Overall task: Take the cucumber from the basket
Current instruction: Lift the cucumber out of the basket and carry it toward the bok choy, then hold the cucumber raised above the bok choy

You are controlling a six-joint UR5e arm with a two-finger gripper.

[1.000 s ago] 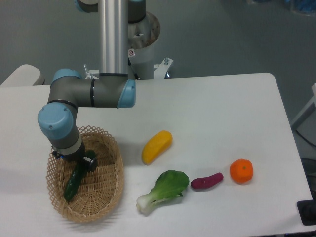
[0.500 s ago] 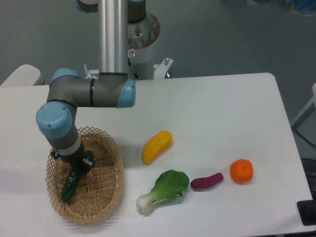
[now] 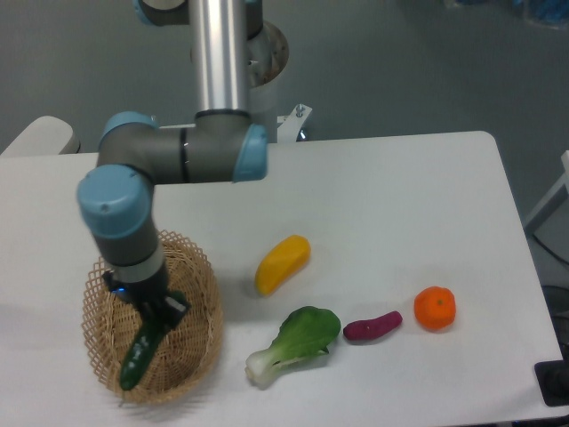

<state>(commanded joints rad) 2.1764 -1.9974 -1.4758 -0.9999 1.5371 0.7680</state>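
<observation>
The basket [image 3: 200, 294] sits under my fingers. My gripper [image 3: 163, 311] pinches the top end of the cucumber [image 3: 142, 350], which hangs down below, tilted. I think I am lifting. Next I should go straight up, slowly.

Arm bent downward, end effector [image 3: 156, 313] low (fingers mostly hidden), clamped shut.

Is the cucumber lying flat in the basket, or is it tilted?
Tilted. The cucumber hangs slanted from the claw, upper end gripped, lower end pointing down over the basket.
</observation>
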